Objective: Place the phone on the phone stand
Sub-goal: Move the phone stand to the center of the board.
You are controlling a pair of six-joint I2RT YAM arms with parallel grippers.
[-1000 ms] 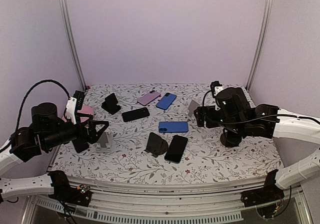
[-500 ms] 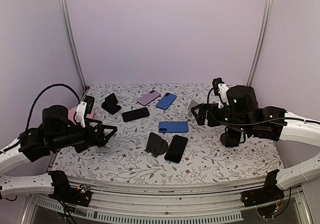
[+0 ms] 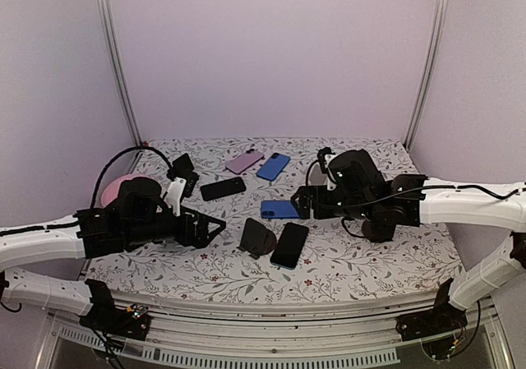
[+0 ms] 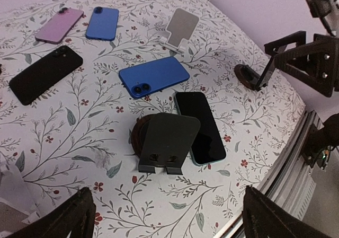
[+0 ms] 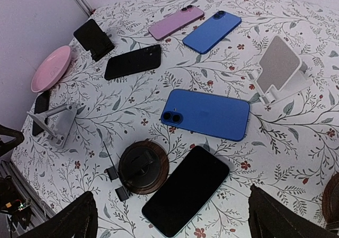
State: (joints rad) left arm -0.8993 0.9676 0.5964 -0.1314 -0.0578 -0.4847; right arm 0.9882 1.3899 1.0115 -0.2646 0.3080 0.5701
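A black-screened phone (image 3: 289, 245) with a teal edge lies flat at the table's middle, also seen in the wrist views (image 4: 201, 126) (image 5: 185, 190). Right beside it on the left stands a black phone stand (image 3: 257, 237) (image 4: 168, 142) on a round brown base (image 5: 143, 166), touching or nearly touching the phone's edge. My left gripper (image 3: 209, 229) (image 4: 167, 195) hovers open, left of the stand, holding nothing. My right gripper (image 3: 302, 205) (image 5: 170, 195) hangs open above and behind the phone, also holding nothing.
A blue phone (image 3: 285, 209) lies face down just behind the stand. Further back are a black phone (image 3: 223, 188), a purple phone (image 3: 244, 161) and another blue phone (image 3: 273, 165). A white stand (image 5: 278, 68), a black stand (image 3: 182, 170), a grey stand (image 5: 58, 122) and a pink plate (image 5: 50, 68) ring the area.
Both arms have swung in toward the table's middle: the left gripper moved right toward the black stand, the right gripper moved left over the blue phone. Both stayed open.
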